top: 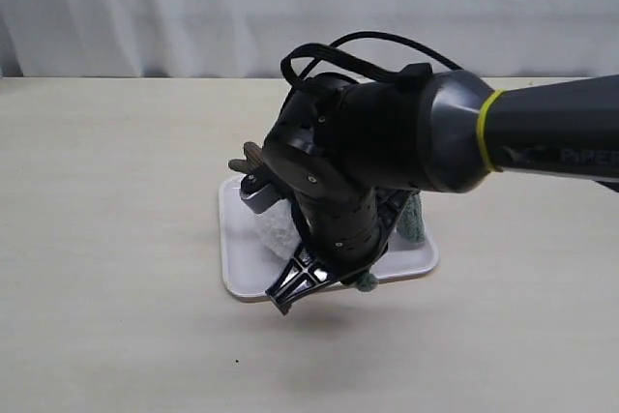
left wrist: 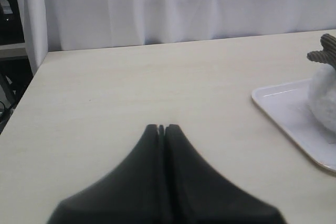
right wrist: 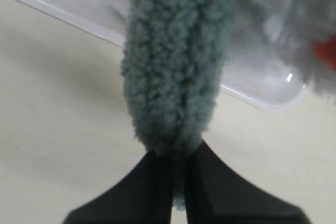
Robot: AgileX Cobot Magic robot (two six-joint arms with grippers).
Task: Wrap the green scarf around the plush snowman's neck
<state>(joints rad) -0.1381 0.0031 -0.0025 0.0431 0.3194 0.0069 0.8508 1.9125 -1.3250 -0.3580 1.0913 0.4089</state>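
Green scarf (right wrist: 173,66): clamped at one end between the closed jaws of the right gripper (right wrist: 178,153). The strip runs away from the fingertips, across the rim of the white tray (right wrist: 252,85), toward the plush snowman (right wrist: 283,19). Holding it by the end, in my judgement, leaves the full length free to be led round the figure.

Snowman: seated on the tray. Its white fluff and a flash of orange nose (right wrist: 325,56) show just beside the scarf in the right wrist view. In the exterior view the right arm (top: 387,142) reaches across the middle and covers most of the figure. Only a brown twig arm (top: 247,160), some white pile and two patches of green at the tray's near and right edges are visible.

Snowman's neck: hidden. Whether the scarf lies on it cannot be told.

Left gripper (left wrist: 161,127): jaws together, holding nothing, over bare table (left wrist: 131,77), apart from the tray. It is judged to be placed clear of the working arm.

Wrap assessed as under way, completion not confirmed.
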